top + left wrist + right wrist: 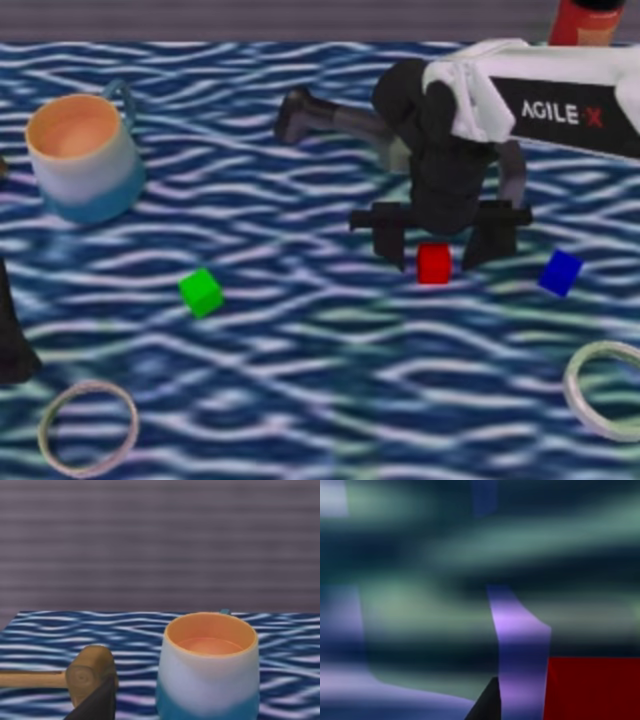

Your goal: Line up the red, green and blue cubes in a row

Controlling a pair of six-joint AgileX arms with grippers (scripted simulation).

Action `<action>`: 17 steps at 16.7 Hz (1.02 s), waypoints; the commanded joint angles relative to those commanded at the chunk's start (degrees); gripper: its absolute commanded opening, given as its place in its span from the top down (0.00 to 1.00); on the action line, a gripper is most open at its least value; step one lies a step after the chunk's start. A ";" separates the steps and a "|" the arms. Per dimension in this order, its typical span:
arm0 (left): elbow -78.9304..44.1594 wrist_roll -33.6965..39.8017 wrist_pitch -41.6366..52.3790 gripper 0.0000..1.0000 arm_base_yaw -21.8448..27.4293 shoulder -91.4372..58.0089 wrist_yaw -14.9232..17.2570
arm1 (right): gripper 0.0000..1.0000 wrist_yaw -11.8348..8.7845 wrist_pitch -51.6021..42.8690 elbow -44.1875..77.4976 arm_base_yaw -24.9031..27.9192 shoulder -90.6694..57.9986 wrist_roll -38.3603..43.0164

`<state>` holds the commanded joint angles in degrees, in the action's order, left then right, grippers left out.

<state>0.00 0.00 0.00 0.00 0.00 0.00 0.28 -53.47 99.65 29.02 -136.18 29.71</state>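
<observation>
Red cube (592, 687) fills the near corner of the right wrist view, hard up to the lens, one dark fingertip (485, 705) beside it. From above: right gripper (434, 238) low over the bench, fingers spread wide, straddling the red cube, nothing held; contact cannot be told. Blue cube (560, 272) near the bench's right edge, green cube (201, 292) left of centre, well apart. Cubes look light, rigid, smooth-faced; best pinched on two opposite flat faces, squarely. Left arm parked by the left edge near the mug (85, 157).
</observation>
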 joint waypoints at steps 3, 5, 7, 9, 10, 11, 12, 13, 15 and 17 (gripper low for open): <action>0.00 0.00 0.00 0.00 0.00 0.00 0.00 | 0.98 0.00 0.00 0.00 0.00 0.00 0.00; 0.00 0.00 0.00 0.00 0.00 0.00 0.00 | 1.00 0.00 0.00 0.00 0.00 0.00 0.00; 0.00 0.00 0.00 0.00 0.00 0.00 0.00 | 1.00 0.00 0.00 0.00 0.00 0.00 0.00; 0.00 0.00 0.00 0.00 0.00 0.00 0.00 | 1.00 0.00 0.00 0.00 0.00 0.00 0.00; 0.00 0.00 0.00 0.00 0.00 0.00 0.00 | 1.00 0.00 0.00 0.00 0.00 0.00 0.00; 0.00 0.00 0.00 0.00 0.00 0.00 0.00 | 1.00 0.00 0.00 0.00 0.00 0.00 0.00; 0.00 0.00 0.00 0.00 0.00 0.00 0.00 | 1.00 1.06 -1.06 0.54 -0.21 2.48 -0.65; 0.00 0.00 0.00 0.00 0.00 0.00 0.00 | 1.00 1.06 -1.25 0.73 -0.14 2.50 -0.68; 0.00 0.00 0.00 0.00 0.00 0.00 0.00 | 1.00 1.08 -3.45 2.60 0.09 3.03 -0.76; 0.00 0.00 0.00 0.00 0.00 0.00 0.00 | 1.00 1.11 -7.94 5.46 0.18 4.16 -0.73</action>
<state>0.00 0.00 0.00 0.00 0.00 0.00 1.39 -61.41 105.11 29.20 -132.02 28.98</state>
